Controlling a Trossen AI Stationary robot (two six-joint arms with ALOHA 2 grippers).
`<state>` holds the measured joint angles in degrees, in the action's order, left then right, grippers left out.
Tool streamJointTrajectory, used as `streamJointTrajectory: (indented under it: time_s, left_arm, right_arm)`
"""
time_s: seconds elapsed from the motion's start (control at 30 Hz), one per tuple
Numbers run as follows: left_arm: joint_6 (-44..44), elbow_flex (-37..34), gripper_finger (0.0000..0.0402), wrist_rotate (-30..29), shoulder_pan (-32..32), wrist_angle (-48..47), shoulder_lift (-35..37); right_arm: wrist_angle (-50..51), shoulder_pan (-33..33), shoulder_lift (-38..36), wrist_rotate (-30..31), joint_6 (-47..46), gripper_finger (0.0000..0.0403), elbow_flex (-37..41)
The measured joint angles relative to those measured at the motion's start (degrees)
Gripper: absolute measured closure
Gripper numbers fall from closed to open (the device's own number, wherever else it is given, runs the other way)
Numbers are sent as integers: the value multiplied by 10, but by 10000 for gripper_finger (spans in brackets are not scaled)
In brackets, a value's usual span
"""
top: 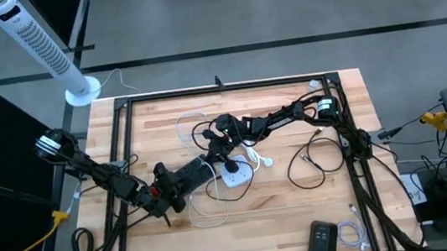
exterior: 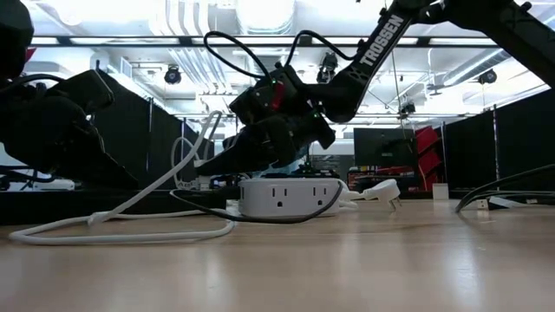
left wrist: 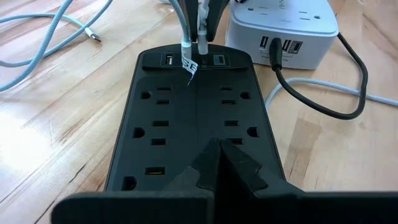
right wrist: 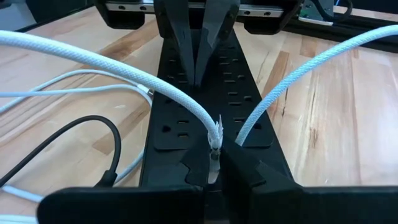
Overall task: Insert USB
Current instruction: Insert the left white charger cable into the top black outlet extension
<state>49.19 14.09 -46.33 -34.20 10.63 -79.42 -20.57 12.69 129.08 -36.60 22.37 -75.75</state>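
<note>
Left tool [left wrist: 214, 163] is pressed together, tips resting on the near end of the black power strip [left wrist: 193, 118], pinning it to the surface [left wrist: 56, 118]. At the strip's far end, my right tool [right wrist: 214, 163] pinches the white braided cable [right wrist: 155, 84] just behind its USB plug [left wrist: 186, 51], which stands upright at the strip's USB ports, beside the left one; can't tell if it's seated. Just beyond sits a white charging hub [left wrist: 283, 28] with a black cable [left wrist: 317, 102] plugged in. More loose cables lie around.
</note>
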Motion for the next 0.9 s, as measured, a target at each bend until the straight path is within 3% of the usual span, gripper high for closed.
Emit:
streamJointTrajectory:
  time_s: [0.27,0.6,0.9]
  left_arm:
    - [0,0,402,1,0,0,0]
    - [0,0,402,5,0,0,1]
    - [-37,7,396,27,0,-11,37]
  right_arm:
    - [4,-7,-4,8,6,391,0]
    - [78,-30,-74,14,54,394,7]
    - [72,-68,-104,11,91,394,7]
